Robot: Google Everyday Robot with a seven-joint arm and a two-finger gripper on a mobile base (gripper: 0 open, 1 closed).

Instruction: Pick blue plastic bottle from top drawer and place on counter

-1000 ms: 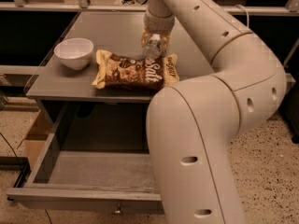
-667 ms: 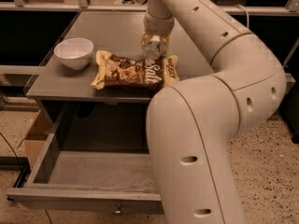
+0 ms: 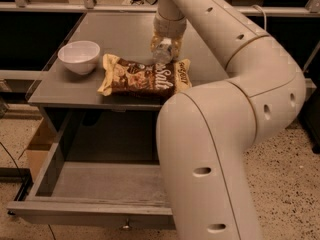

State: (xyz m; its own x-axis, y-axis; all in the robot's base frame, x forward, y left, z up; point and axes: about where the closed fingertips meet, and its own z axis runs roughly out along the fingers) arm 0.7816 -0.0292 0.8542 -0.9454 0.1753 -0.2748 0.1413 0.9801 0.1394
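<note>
**Let go of the bottle clear of the bag**

At upper centre, the gripper has its jaws open around the blue plastic bottle, low over the counter and just behind the chip bag. Best to finish opening, then draw the gripper clear.

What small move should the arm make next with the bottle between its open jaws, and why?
Probably finish opening and draw the gripper clear of the bottle. The gripper is open around the blue plastic bottle over the counter, just behind the snack bag. The top drawer stands open with no bottle showing. Whether the bottle already touches the counter cannot be told.
</note>
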